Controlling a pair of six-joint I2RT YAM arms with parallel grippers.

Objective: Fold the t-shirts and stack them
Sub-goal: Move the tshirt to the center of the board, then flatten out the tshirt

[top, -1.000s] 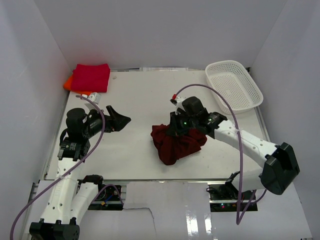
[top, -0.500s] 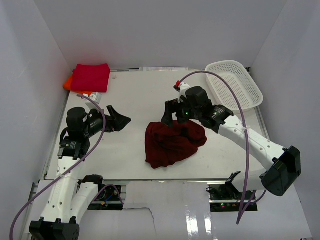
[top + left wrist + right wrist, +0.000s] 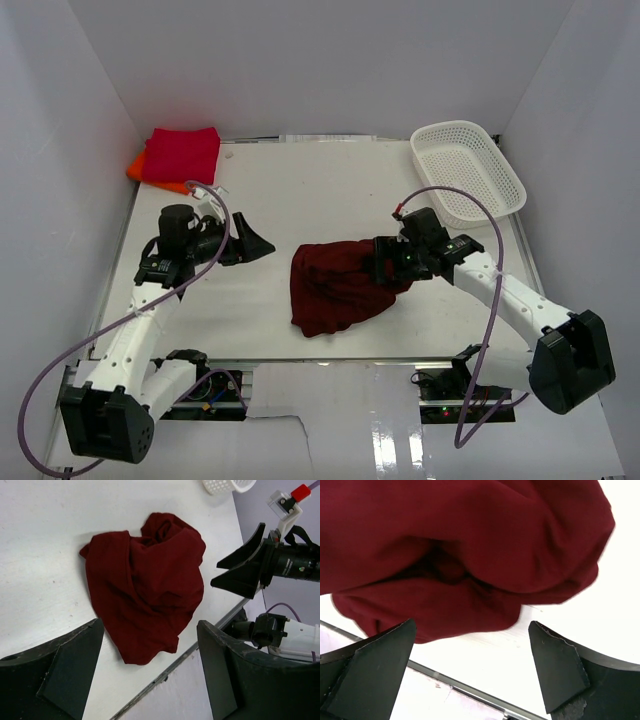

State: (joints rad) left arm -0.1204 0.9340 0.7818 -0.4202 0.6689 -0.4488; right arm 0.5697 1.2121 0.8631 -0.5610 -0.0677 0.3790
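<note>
The dark maroon t-shirt (image 3: 338, 286) lies crumpled in a loose heap on the white table (image 3: 300, 190), near its front edge, and nothing holds it. It also shows in the left wrist view (image 3: 145, 585) and fills the top of the right wrist view (image 3: 460, 555). My right gripper (image 3: 386, 263) (image 3: 470, 672) is open, low at the heap's right edge, with the cloth's edge showing between its fingers. To the left of the heap, a short gap away, my left gripper (image 3: 262, 244) (image 3: 150, 675) is open and points at it. A folded crimson-red t-shirt (image 3: 184, 154) lies on an orange one (image 3: 137, 166) at the back left corner.
A white mesh basket (image 3: 468, 170) stands empty at the back right corner. White walls close in the table on the left, back and right. The table's front edge with its metal rail (image 3: 165, 672) runs just beyond the maroon heap.
My right gripper opened and let go of the maroon t-shirt, which dropped and spread wider on the table; the gripper then came down at its right edge. The left gripper moved right, towards the heap.
</note>
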